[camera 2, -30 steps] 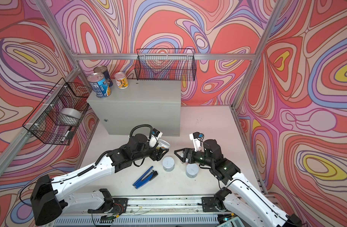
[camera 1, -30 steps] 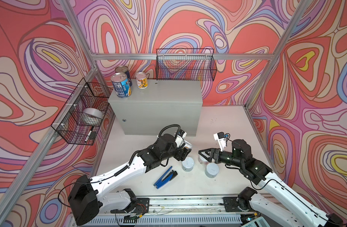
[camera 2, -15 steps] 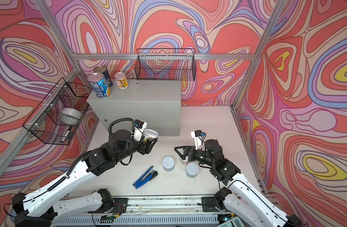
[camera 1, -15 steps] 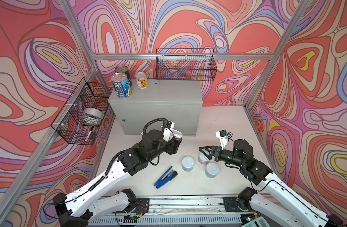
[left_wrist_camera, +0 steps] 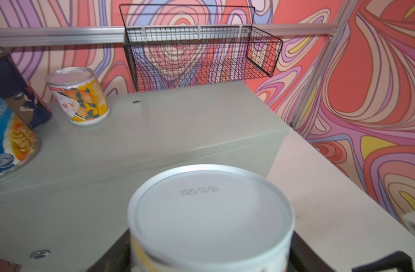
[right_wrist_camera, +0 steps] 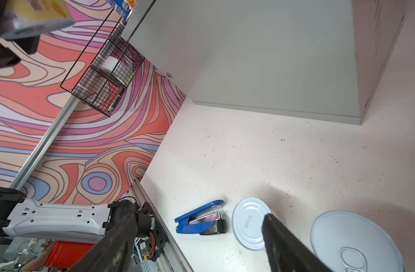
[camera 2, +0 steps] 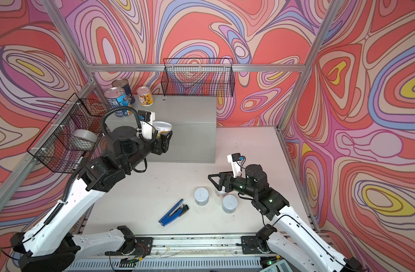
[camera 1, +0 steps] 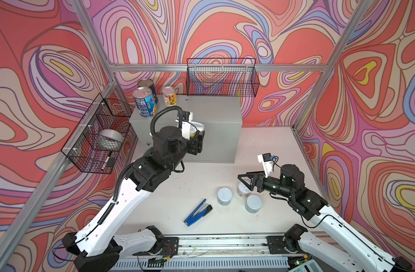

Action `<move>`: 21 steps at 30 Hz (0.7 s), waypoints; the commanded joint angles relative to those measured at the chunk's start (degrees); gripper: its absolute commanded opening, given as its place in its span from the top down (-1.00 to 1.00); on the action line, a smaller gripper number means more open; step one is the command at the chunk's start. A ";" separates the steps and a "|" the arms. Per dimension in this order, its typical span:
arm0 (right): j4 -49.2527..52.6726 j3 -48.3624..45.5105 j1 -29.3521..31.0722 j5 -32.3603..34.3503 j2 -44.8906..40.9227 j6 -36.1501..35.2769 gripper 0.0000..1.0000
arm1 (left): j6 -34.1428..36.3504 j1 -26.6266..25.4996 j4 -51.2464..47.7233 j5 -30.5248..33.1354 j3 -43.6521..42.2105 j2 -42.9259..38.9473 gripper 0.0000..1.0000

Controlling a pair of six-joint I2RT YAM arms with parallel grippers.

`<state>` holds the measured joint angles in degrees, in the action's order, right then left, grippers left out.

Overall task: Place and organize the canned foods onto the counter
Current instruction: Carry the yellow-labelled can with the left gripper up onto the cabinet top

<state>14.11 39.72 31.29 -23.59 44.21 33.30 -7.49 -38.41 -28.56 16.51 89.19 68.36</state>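
We see the left gripper (camera 1: 194, 139) clamped on a white-lidded can (left_wrist_camera: 209, 212), held up at the front edge of the counter (camera 1: 216, 113). The right gripper (camera 1: 245, 183) stands apart, seemingly just above one of three cans (camera 1: 224, 195) on the table (camera 1: 260, 146).

Seven cans (camera 1: 144, 102), two baskets (camera 1: 221, 77), one stapler (camera 1: 197, 212), one counter (camera 1: 213, 110)

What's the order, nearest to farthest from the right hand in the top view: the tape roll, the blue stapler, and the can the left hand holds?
1. blue stapler, on the table just left of the right hand.
2. can, gripped by the left hand, raised in front of the counter.
3. tape roll, in the wire basket on the left wall.
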 commanded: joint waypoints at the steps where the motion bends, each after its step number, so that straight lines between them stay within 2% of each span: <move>1: 0.32 -1.16 0.13 -0.25 -1.98 -1.37 -0.72 | 2.73 1.59 0.64 -0.90 5.79 2.83 -0.07; 4: 2.12 -1.08 0.16 0.47 -2.90 -1.82 -0.72 | 4.56 3.99 0.26 -0.42 11.46 6.53 -0.06; 8: 3.53 -1.22 0.10 0.33 -3.79 -1.88 -0.72 | 3.78 8.56 0.78 -1.57 16.90 10.17 -0.11; 11: 4.59 -0.95 0.12 0.38 -4.01 -1.77 -0.72 | 3.69 10.05 1.05 -1.36 19.79 11.97 -0.11; 19: 5.83 -0.58 0.17 -0.72 -4.34 -1.93 -0.72 | 5.10 13.80 6.28 -0.90 17.24 12.91 -0.10; 21: 5.80 0.29 0.15 -1.33 -3.74 -1.87 -0.72 | 4.87 15.19 8.61 -4.10 15.00 12.47 -0.11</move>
<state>19.38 39.22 31.29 -23.86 40.51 32.18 -3.20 -24.84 -27.83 14.74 105.56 81.58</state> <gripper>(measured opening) 0.861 0.751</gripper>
